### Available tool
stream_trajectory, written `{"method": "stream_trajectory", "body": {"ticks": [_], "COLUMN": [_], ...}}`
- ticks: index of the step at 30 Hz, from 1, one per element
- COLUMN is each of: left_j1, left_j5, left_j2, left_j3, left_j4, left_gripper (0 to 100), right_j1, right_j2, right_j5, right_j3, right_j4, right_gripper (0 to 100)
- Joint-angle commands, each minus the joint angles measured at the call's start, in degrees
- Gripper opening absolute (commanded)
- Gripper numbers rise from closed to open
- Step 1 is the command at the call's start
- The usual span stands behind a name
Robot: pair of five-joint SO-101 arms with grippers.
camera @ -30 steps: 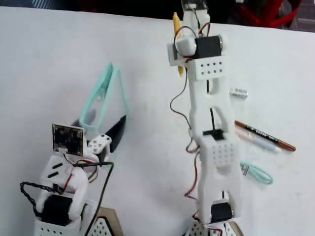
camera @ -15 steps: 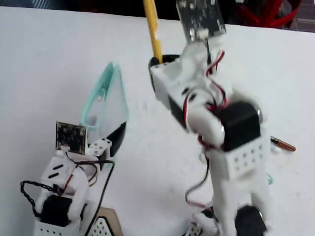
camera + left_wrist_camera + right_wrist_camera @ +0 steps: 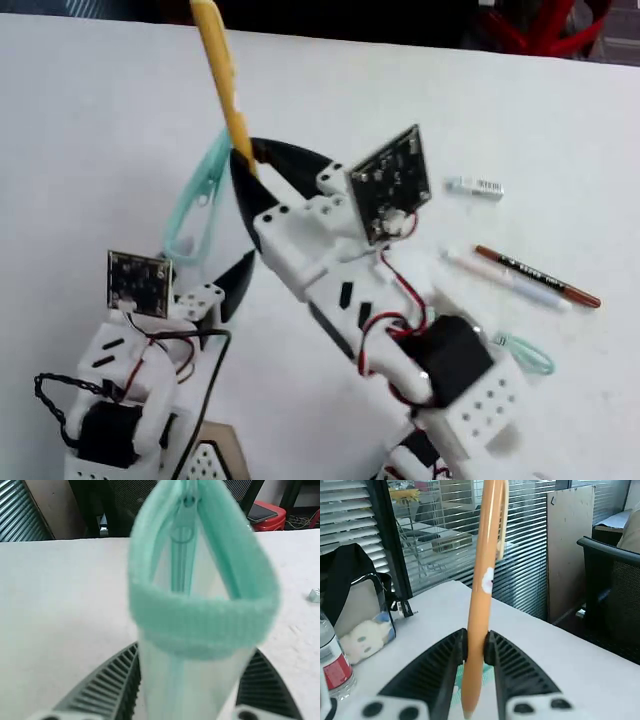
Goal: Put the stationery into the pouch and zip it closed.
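The clear pouch (image 3: 205,195) with a mint-green zipper edge stands open on the table, its near end pinched in my left gripper (image 3: 232,272). In the left wrist view the pouch (image 3: 200,605) rises between the black fingers (image 3: 107,685), its zipper pull at the far end. My right gripper (image 3: 243,170) is shut on a yellow pen (image 3: 224,80), held upright just beside the pouch's far end. In the right wrist view the pen (image 3: 482,595) stands clamped between the jaws. A brown pen (image 3: 537,275), a white pen (image 3: 505,278) and a small eraser (image 3: 475,186) lie at the right.
A mint-green loop (image 3: 525,352) lies on the table beside the right arm's base. The table's far edge runs along the top of the high view, with dark floor and red items beyond.
My right arm has swung from the table's far middle leftward toward the pouch, carrying the yellow pen. The left arm and pouch have stayed nearly still.
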Motion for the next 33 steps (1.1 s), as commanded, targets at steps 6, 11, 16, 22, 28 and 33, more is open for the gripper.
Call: {"method": "stream_trajectory", "body": {"ticks": [6,11,16,22,28,33], "left_j1": [0.4,0.5,0.6,0.4,0.3,0.6], "left_j5": [0.6,0.6,0.6,0.5,0.4,0.4], "left_j2": [-0.1,-0.1,-0.1,-0.1,-0.1,-0.1], "left_j3": [-2.7,-2.7,-2.7,-2.6,-2.1,-1.9], "left_j4": [0.0,-0.2,-0.2,-0.3,-0.3,-0.3], "left_gripper": [29,29,29,29,29,29], "right_j1": [-4.9,-7.6,-7.6,-7.3,-7.3,-7.3], "right_j2": [0.7,0.8,0.9,0.8,3.5,9.9], "right_j5": [-3.2,-1.0,-0.4,-0.3,-0.3,2.5], "right_j3": [9.8,15.6,20.0,21.1,21.0,20.7], "right_j4": [-18.9,-27.3,-32.4,-32.8,-33.2,-37.1], "right_gripper": [1.7,1.7,1.7,1.7,1.7,1.7]}}
